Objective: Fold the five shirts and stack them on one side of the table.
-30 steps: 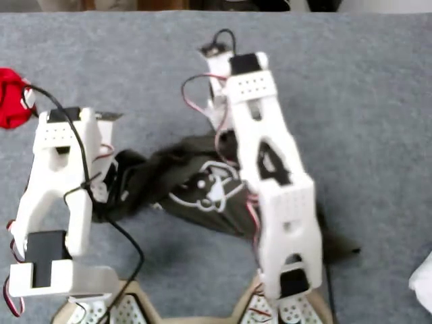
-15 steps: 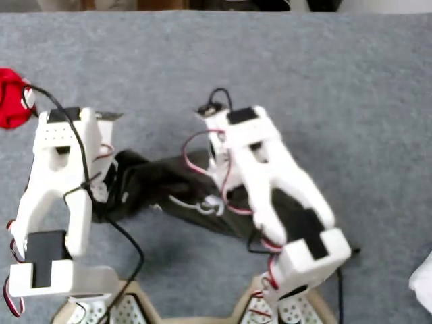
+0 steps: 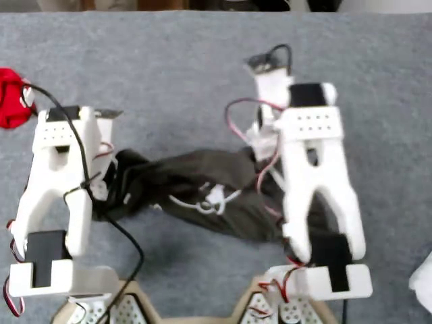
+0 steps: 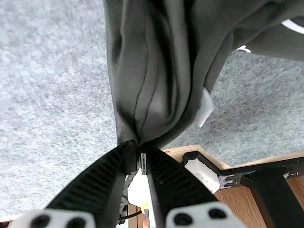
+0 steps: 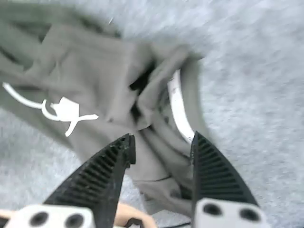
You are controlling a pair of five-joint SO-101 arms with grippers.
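The dark shirt [image 3: 202, 185] lies crumpled across the middle of the grey bench [image 3: 169, 61], between the two arms. The left arm [image 3: 61, 169] is bent low at the shirt's left end, its tool [image 4: 140, 152] clenched on a bunched fold of the fabric. The right arm [image 3: 314, 169] stretches over the shirt's right end, its tool [image 5: 162, 140] released with the jaws spread above the cloth. A red shirt [image 3: 10, 98] sits at the bench's left edge.

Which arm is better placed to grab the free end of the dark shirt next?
Right, probably. The right pincer hangs open just over the bunched free end of the dark shirt, while the left pincer is shut on the shirt's other end.
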